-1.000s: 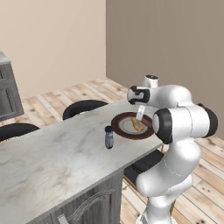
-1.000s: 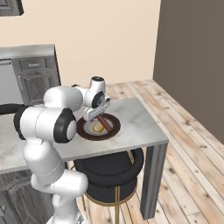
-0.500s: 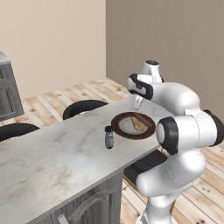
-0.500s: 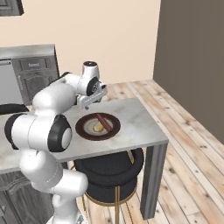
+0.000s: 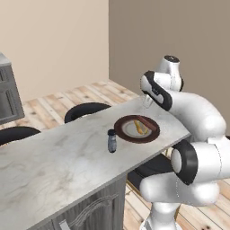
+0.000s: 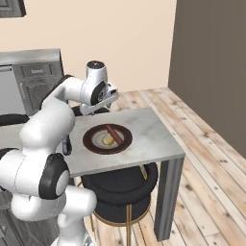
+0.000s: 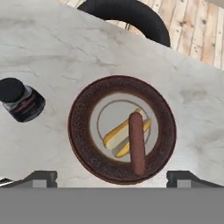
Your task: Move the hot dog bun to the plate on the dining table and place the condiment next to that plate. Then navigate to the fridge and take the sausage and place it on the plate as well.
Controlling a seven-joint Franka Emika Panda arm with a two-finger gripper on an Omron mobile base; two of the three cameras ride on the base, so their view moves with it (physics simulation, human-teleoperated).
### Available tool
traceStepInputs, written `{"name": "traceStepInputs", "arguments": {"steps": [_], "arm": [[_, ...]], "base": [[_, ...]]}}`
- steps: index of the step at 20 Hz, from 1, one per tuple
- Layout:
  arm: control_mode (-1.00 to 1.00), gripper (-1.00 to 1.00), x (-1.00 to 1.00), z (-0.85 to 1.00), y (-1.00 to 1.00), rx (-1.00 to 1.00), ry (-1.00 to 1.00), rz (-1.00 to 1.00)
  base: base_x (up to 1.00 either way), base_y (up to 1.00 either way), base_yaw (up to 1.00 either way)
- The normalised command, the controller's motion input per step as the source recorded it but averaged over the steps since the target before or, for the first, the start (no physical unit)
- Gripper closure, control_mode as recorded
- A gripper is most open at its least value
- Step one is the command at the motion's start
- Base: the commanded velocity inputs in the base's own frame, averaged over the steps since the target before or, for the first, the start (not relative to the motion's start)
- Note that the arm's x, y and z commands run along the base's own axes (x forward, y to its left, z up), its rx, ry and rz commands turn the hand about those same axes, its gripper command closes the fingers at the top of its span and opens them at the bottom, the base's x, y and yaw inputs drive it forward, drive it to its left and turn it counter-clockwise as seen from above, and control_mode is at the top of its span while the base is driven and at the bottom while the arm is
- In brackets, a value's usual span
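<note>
Left base: you see the plate [image 5: 136, 129] on the table [image 5: 58, 155], bun [image 5: 140, 127] and sausage [image 5: 146, 122] on it, condiment [image 5: 112, 140] just beside it. Right base: gripper [image 6: 111, 98] hangs above the plate's far side. Hand view: tips spread wide, holding nothing; sausage lies across bun, w/ one end on the plate's rim.

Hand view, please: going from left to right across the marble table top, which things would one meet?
Condiment jar → left rim of the plate → hot dog bun → sausage, lying across the bun.
</note>
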Motion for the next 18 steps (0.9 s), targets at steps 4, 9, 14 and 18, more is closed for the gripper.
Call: {"name": "traceStepInputs", "arguments": {"steps": [4,9,14,18], "arm": [[-1.0,-1.0,-0.71,0.0,0.0,0.11,-0.15,-0.34],[-1.0,-1.0,-0.75,0.11,0.0,0.13,-0.21,-0.38],[-1.0,-1.0,-0.77,0.37,-0.08,0.12,-0.29,-0.3],[-1.0,-1.0,-0.72,0.53,-0.16,0.12,-0.29,-0.22]], "base": [[0.0,0.0,0.0],[0.0,0.0,0.0],[0.0,0.0,0.0],[0.0,0.0,0.0]]}}
